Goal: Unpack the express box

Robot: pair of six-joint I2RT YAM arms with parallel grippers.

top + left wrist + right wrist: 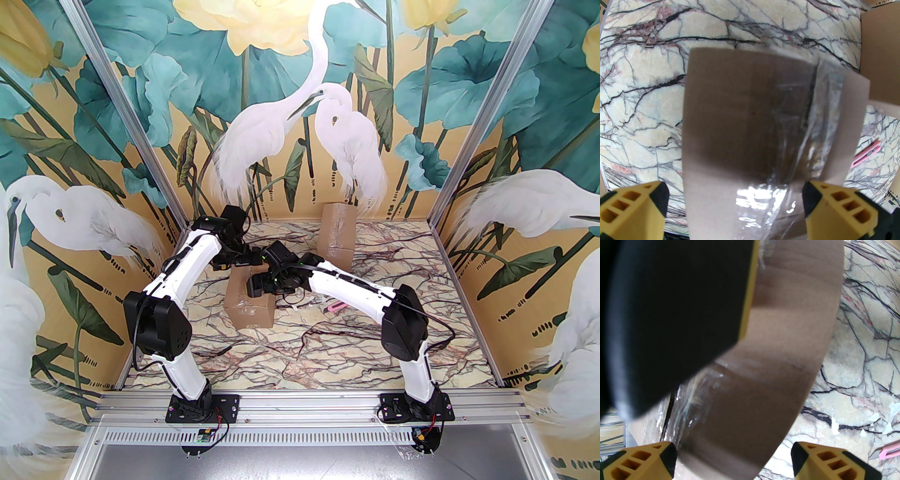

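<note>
A blurred black shape (670, 322) hides much of the box (775, 357), and the frame edge crops the pink knife (890, 452).

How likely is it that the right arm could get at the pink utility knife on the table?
Probably yes. The pink utility knife lies uncovered on the marble tabletop, beside the taped brown cardboard box where the right gripper hovers with jaws apart, empty; nothing stands between them.

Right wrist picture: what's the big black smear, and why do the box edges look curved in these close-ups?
Right wrist view: the black, yellow-edged shape is too close to focus, likely the other arm's finger; the cardboard box edge bows from lens distortion. Left wrist view: same bowing, white glare on the clear tape. Top external view: sharp, evenly lit.
</note>
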